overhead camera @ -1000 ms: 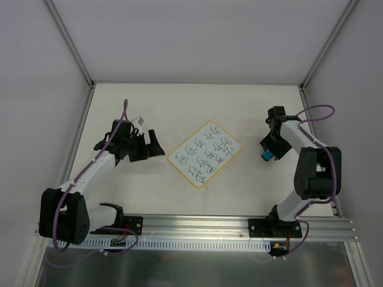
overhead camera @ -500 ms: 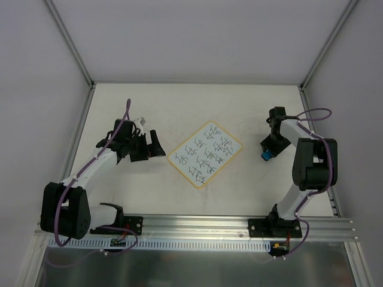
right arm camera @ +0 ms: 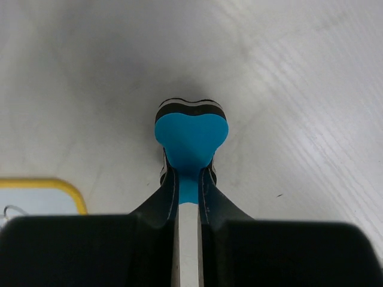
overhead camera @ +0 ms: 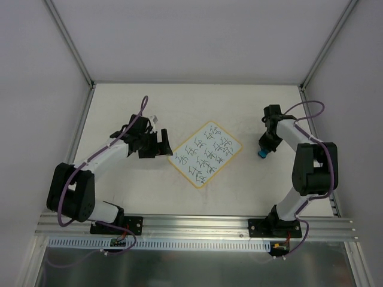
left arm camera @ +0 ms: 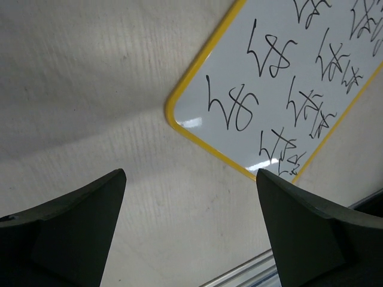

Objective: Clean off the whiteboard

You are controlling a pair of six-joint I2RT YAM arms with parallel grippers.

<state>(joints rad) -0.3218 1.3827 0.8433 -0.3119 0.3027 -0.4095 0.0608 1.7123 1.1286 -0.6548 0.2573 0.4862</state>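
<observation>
change: left gripper (overhead camera: 160,145), jaws wide and empty, has swung in beside the whiteboard's (overhead camera: 205,153) 9 o'clock corner; right gripper (overhead camera: 263,149), at its 3 o'clock, has clamped onto the blue eraser (right arm camera: 191,134) | meaning: we judge wiping can start, scribbles (left arm camera: 230,107) all intact | whiteboard: flat at centre of table (overhead camera: 119,191), long axis 8 to 2 o'clock

L gripper (left arm camera: 190,174) jaws wide apart, only bare tabletop (left arm camera: 90,78) btwn them. Upper right: whiteboard (left arm camera: 299,66), rounded yellow-edged corner nearest, dark scribbles on face. Metal rail (left arm camera: 248,274) at bottom edge.
</observation>
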